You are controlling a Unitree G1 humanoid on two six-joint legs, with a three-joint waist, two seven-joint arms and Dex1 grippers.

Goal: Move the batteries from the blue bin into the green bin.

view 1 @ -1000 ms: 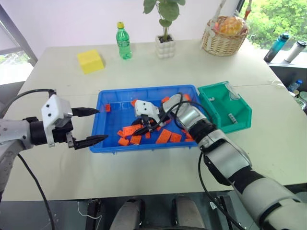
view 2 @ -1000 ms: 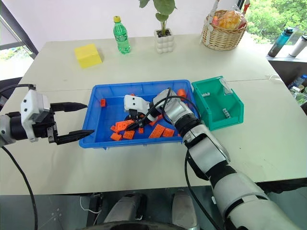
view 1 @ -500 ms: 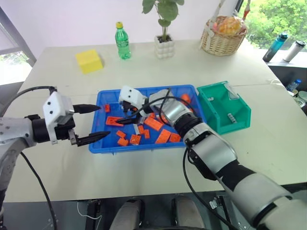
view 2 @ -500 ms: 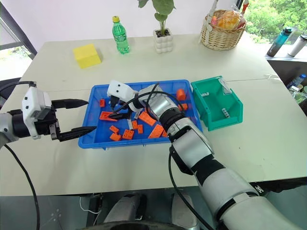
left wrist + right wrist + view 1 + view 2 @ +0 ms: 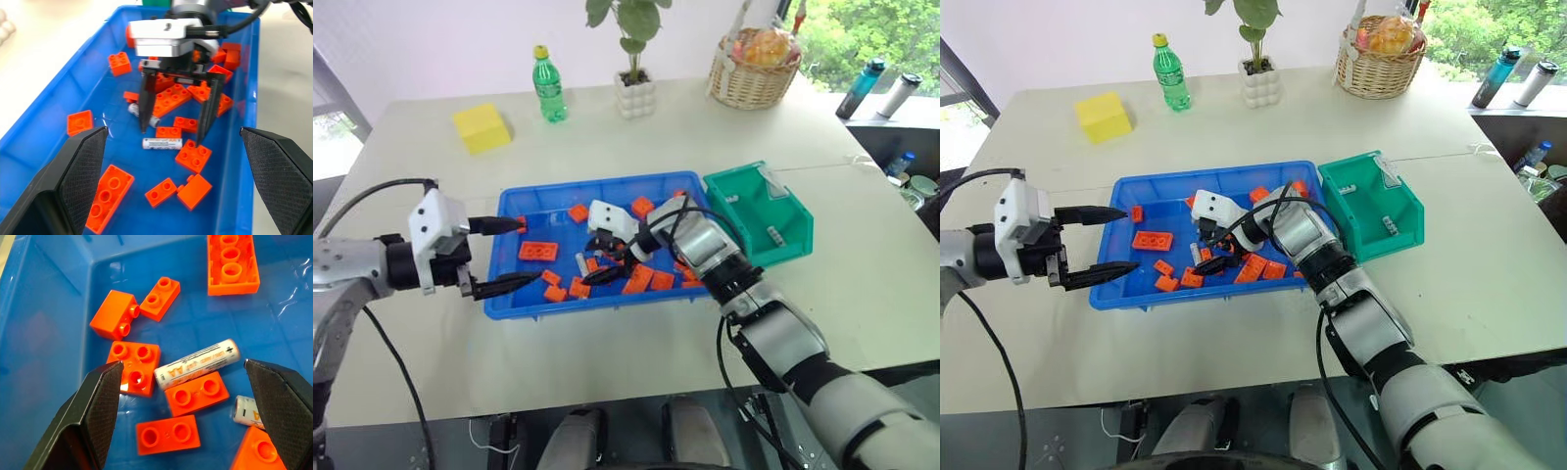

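The blue bin lies mid-table, strewn with orange bricks. My right gripper is open inside it, pointing down at the floor. A silver battery lies on the bin floor between its fingertips, untouched, and a second battery lies partly in view beside it. The left wrist view shows the same battery under the right gripper. My left gripper hangs open at the bin's left rim, holding nothing. The green bin stands against the blue bin's right side, with two batteries in it.
A yellow block, a green bottle, a potted plant and a wicker basket line the far side of the table. Two drink bottles stand beyond the table's right end.
My right gripper opened wide, swept left through the bricks and came back to the bin's middle. Bricks got scattered, a long one now lying at the left. The left arm stayed put.
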